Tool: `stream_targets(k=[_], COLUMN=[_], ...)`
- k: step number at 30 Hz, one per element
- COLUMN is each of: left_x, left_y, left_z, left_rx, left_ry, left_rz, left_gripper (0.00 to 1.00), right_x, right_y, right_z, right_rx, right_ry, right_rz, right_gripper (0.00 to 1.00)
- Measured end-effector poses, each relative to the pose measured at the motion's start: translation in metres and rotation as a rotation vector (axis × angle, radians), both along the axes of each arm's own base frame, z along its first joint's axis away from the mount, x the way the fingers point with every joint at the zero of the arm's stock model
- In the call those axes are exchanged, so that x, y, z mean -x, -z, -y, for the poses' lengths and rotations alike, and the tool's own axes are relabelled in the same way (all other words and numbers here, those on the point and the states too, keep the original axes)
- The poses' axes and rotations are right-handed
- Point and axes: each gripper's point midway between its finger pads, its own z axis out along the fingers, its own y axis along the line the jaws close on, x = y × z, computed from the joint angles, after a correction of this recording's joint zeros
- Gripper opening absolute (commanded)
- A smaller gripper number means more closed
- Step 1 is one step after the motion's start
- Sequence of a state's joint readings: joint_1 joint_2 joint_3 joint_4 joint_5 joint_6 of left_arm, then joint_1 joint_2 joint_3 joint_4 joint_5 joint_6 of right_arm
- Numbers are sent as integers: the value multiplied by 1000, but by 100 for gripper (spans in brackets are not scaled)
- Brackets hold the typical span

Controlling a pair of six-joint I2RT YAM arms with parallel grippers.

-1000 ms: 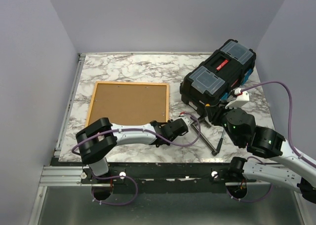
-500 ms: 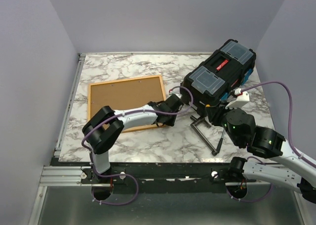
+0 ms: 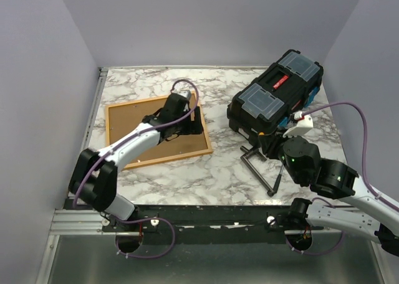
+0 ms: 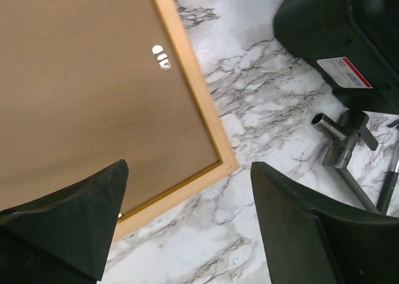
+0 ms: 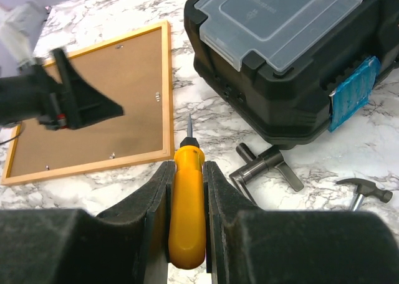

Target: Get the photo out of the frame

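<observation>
- Left wrist view: the left end effector [image 4: 190, 172] hung spread and empty.
- Beneath it the frame [image 4: 194, 109] lay back-up on the desk [image 4: 262, 109], a corner under the gap, with the photo [image 4: 81, 78], brown side up, set inside.
- The right end effector [image 5: 187, 169] pinched a screwdriver [image 5: 187, 228].

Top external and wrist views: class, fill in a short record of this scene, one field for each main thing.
Frame: face down on the left half of the marble table
Photo: inside the frame, only its brown back showing
Left gripper: open, over the frame's corner, holding nothing
Right gripper: shut on a yellow screwdriver
Toolbox: black, at the table's far right
Loose tools: hammer and metal tool beside the toolbox
</observation>
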State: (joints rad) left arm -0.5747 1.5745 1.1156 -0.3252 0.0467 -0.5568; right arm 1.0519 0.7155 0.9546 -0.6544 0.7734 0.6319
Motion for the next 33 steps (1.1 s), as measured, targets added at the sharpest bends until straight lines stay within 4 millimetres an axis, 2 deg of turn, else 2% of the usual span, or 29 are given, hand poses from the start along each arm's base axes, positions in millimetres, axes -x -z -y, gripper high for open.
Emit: stream_targets(k=[2,4,10,12,14,18,22,25,29,33], left_x=[10,22,61,65,62,47,42,50,60,75], left_y=[-9,-4,50,60,61,56,60,70,68,65], left_z=[-22,-41,-97,-108,-116,-126,-128,-127,-126,-116], left_rx=[24,33,26,27,37,76,107,126,169,190], left_ry=[-32,-67,-217,-264,-302,-366,-393,-405,-415,-382], left_rz=[26,26,-80,-109,-110,-79,-86,-100,-71,-56], left_gripper=[90,90,90,89,89,87,84,83,83,83], right_x=[0,0,0,0,0,1,0,-1,-1,-3], right_y=[0,0,1,1,1,2,0,1,2,2], right_z=[0,0,-2,-3,-5,-8,-11,-13,-16,-20], right_rx=[0,0,2,2,-1,-4,-15,-16,-12,-9], right_ry=[0,0,-4,-9,-13,-28,-35,-39,-45,-49], right_rz=[0,1,-3,-5,-6,-12,-8,-9,-12,-12], right_gripper=[1,1,1,1,1,1,0,1,1,1])
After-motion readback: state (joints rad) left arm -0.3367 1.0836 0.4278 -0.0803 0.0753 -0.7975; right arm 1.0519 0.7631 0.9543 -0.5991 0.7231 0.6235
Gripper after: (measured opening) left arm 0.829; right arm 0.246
